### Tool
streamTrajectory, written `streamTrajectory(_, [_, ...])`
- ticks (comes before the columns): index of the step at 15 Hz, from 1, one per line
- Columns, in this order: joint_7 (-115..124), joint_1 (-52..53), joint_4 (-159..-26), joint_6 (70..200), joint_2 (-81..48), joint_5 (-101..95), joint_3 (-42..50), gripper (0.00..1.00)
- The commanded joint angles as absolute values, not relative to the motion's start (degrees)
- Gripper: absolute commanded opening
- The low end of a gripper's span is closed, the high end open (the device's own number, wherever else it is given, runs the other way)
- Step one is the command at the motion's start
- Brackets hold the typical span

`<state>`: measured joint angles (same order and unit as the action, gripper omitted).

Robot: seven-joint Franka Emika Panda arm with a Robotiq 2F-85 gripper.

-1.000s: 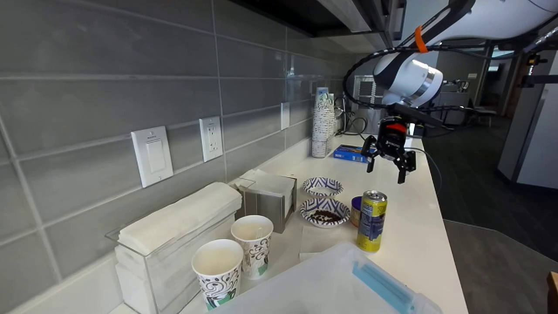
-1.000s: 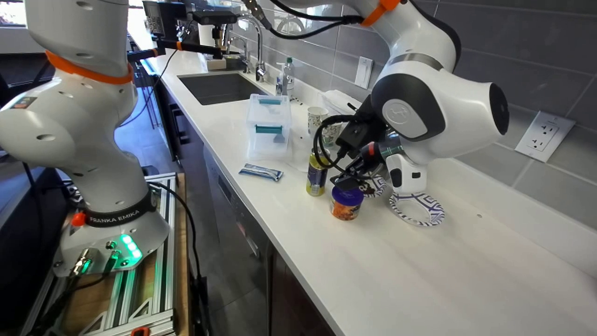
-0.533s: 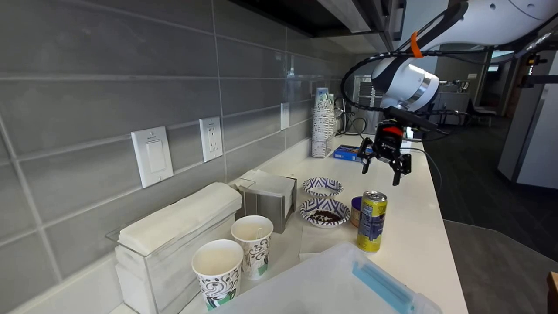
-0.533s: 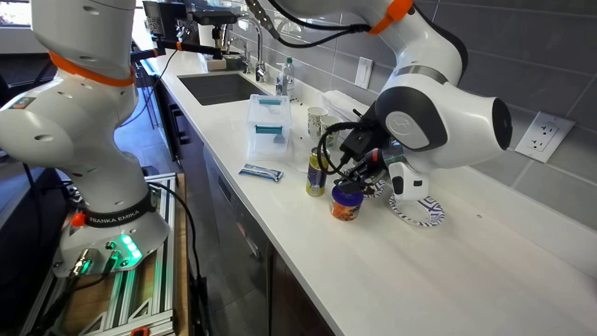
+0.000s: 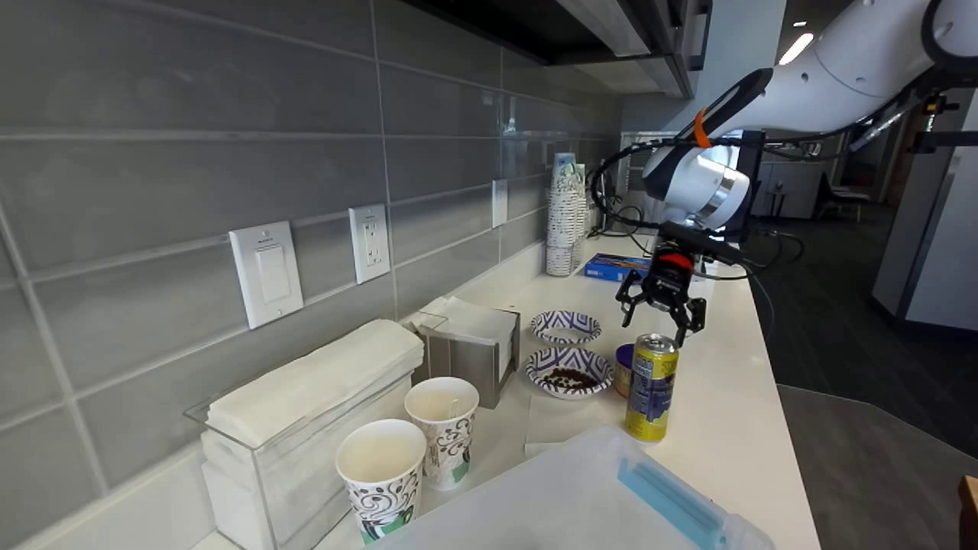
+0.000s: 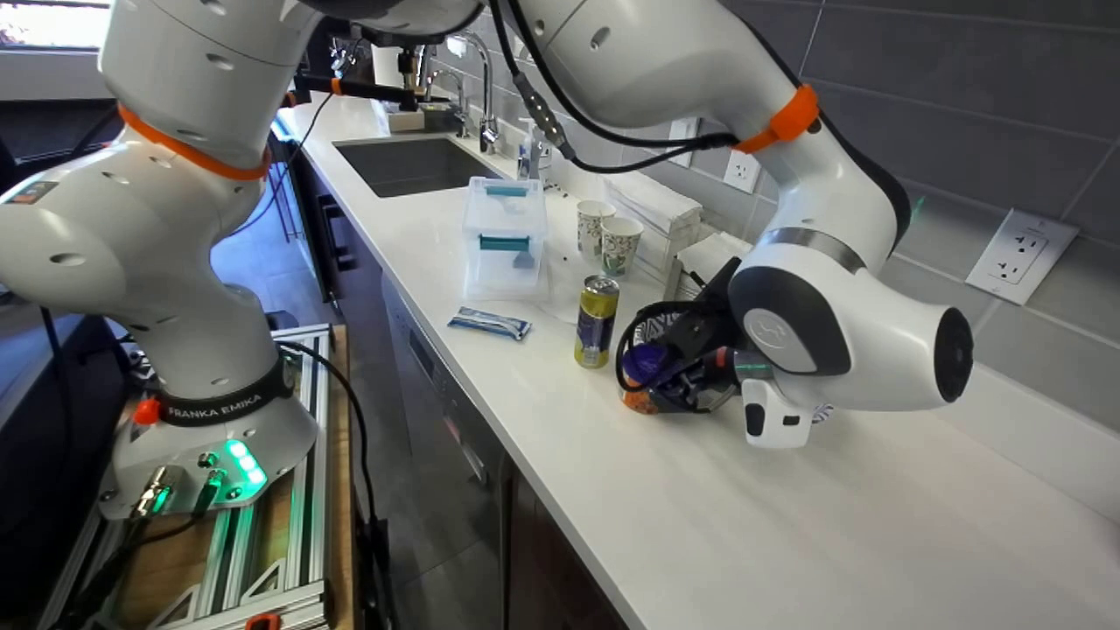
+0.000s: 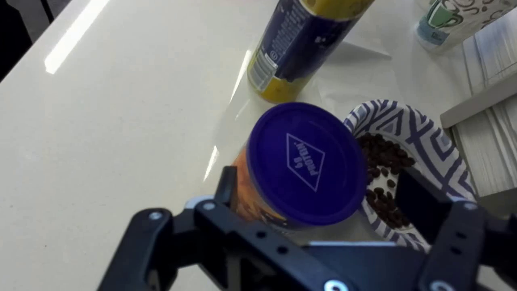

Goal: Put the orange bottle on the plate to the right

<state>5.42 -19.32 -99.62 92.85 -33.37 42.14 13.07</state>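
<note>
The pincer (image 5: 653, 330), spread apart, sits lower and closer than a second ago to the squat purple-lidded orange canister (image 7: 301, 163), which stands upright on the glossy white bench (image 7: 121, 141), outside both round purple-and-white paper plates (image 5: 565, 319). Assessment: approach apparently near complete; grasp and transfer outstanding.

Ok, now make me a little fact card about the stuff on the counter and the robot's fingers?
Orange bottle: on the counter, purple lid on, not on a plate yet
Bean plate: dark beans inside, next to the bottle
Other plate: same pattern, close to the bean plate
Yellow can: standing upright near the bottle
Paper cups: two by the white napkins
Fingers: open, near the bottle, holding nothing
</note>
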Motion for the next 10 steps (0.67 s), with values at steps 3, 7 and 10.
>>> streamTrajectory(3, [7.9, -21.6, -92.6, 89.1, -40.6, 43.7, 11.4, 1.00])
streamTrajectory(7, [10.1, -22.1, -89.8, 86.9, -43.7, 44.4, 11.0, 1.00])
streamTrajectory(10, [11.6, -22.1, -88.1, 85.6, -45.7, 44.4, 11.1, 1.00])
